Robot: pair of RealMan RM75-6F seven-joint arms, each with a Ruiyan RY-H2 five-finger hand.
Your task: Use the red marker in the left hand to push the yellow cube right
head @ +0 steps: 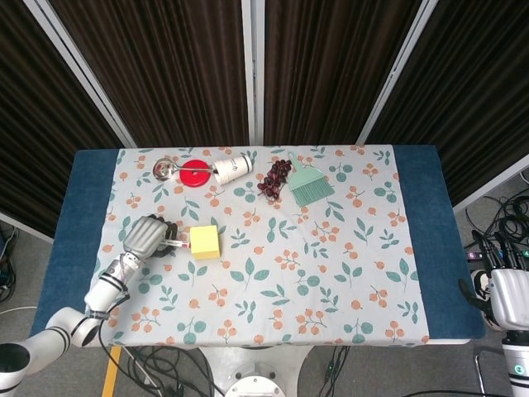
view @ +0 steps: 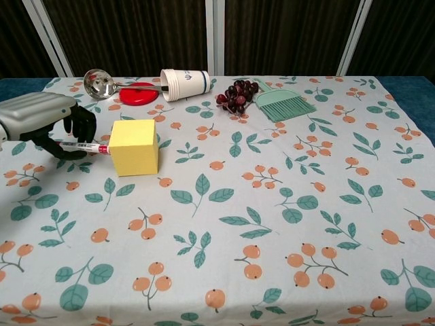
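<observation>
The table [head: 87,178], under a floral cloth, is carrying everything. The left hand [view: 42,117] is lying low at the left side, fingers [view: 80,126] curling around the red marker [view: 85,146]. The yellow cube [view: 134,146] is sitting left of centre, the marker's tip touching its left face. The right hand's [head: 506,296] fingers cannot be made out.

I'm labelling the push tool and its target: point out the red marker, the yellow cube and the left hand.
red marker [view: 85,145]: chest view, on its white barrel.
yellow cube [view: 135,155]: chest view, on its front face.
left hand [view: 42,117]: chest view, on its silver back.
</observation>
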